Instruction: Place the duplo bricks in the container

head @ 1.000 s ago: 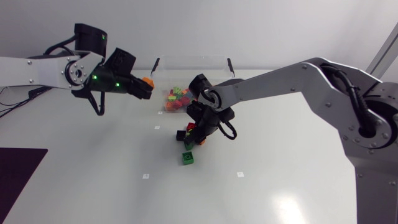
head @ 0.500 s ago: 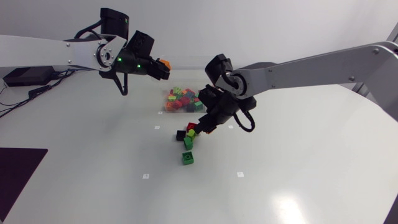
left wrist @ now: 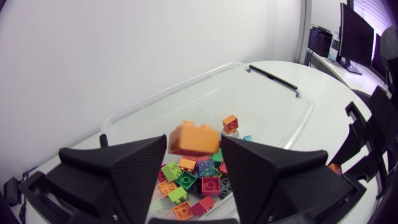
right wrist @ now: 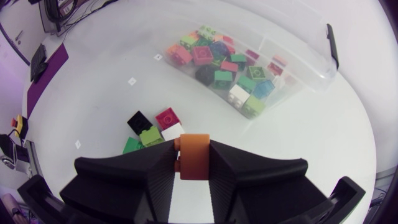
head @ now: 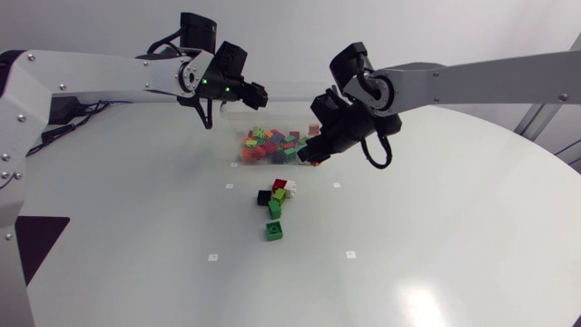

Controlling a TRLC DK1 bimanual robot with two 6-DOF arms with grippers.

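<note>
— The orange brick (right wrist: pixel 194 157), where is it just now?

— Clamped in the right gripper (head: pixel 316 154), jaws pressed on two sides of it. It hangs at the near corner of the container (head: pixel 295 91), at the right-hand end. As far as I can judge it isn't over the inside yet. In that arm's wrist view the table and the loose bricks (head: pixel 277 195) are below it, and the container lies ahead.

— So it should go further in before letting go?

— I'd say so. Clear the wall first, then move over the heap (head: pixel 272 143) inside. It should come low before the jaws part, so the brick falls a short way and doesn't bounce out off the others.

— And the left gripper (head: pixel 258 94)?

— Over the far side of the same container, jaws apart, with another orange brick (left wrist: pixel 194 138) between the tips. That one looks free of them to me, with the heap right beneath it.

— Two arms over one container. Is that tight?

— There's a gap between them. The right one would do well to keep to its own end and not swing across toward the left.

— What's left after this brick?

— The loose bricks on the table, just in front of the container: black, red, white and some greens huddled together. There's also one green brick (head: pixel 274 231) a little apart, farther from the container.
</note>
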